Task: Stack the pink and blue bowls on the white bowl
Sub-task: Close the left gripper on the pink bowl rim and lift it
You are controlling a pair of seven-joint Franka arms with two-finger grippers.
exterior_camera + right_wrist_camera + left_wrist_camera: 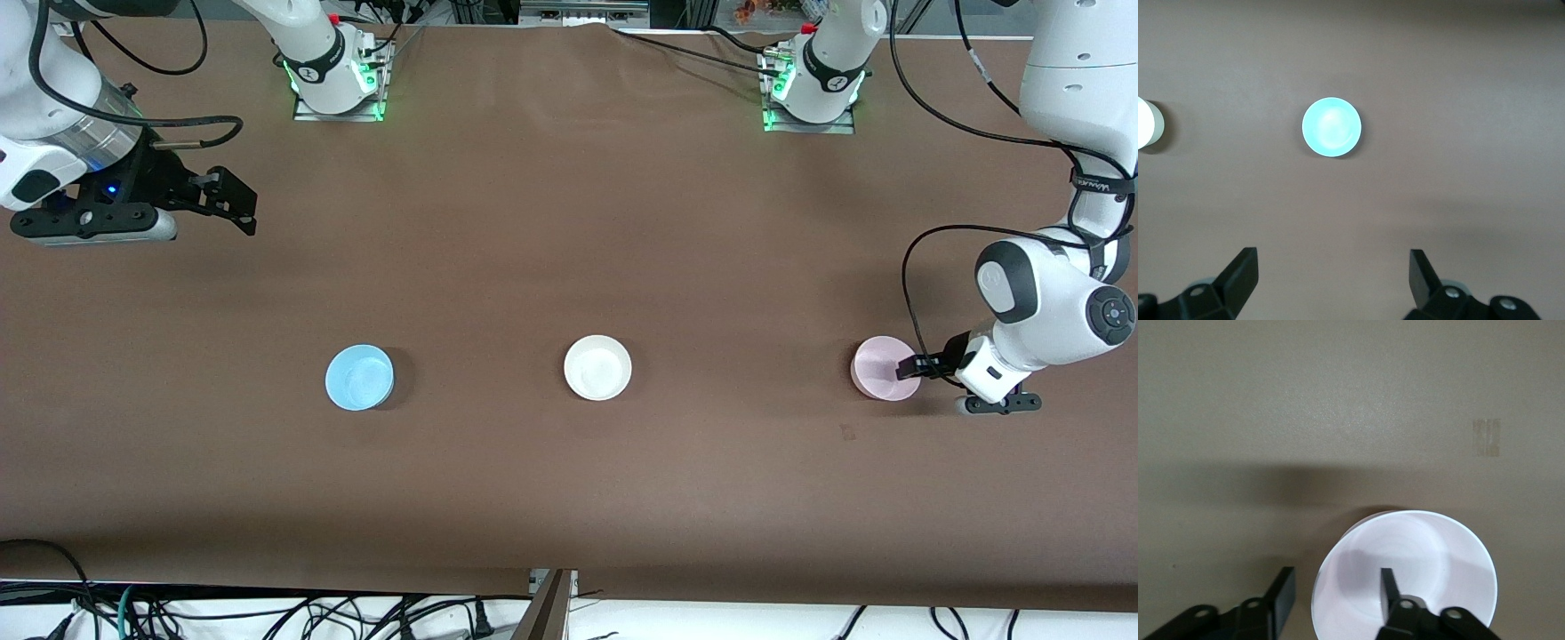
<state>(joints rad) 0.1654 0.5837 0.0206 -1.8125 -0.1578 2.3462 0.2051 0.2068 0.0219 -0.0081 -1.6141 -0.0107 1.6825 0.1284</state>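
Note:
The pale pink bowl [878, 366] sits upright on the table toward the left arm's end. My left gripper [912, 365] is open at its rim, one finger inside the bowl and one outside, not closed on it. In the left wrist view the bowl [1431, 560] looks whitish and the gripper [1335, 587] straddles its rim. The white bowl [597, 367] sits mid-table. The light blue bowl [359, 377] sits toward the right arm's end. My right gripper [238, 203] is open and empty, up in the air. Its wrist view shows the gripper [1331, 267], the blue bowl [1331, 127] and the white bowl's edge [1146, 123].
The three bowls stand in a row, well apart, on a brown cloth-covered table [569, 222]. The arm bases [338, 80] [811, 89] stand at the table's edge farthest from the front camera. Cables hang below the edge nearest that camera.

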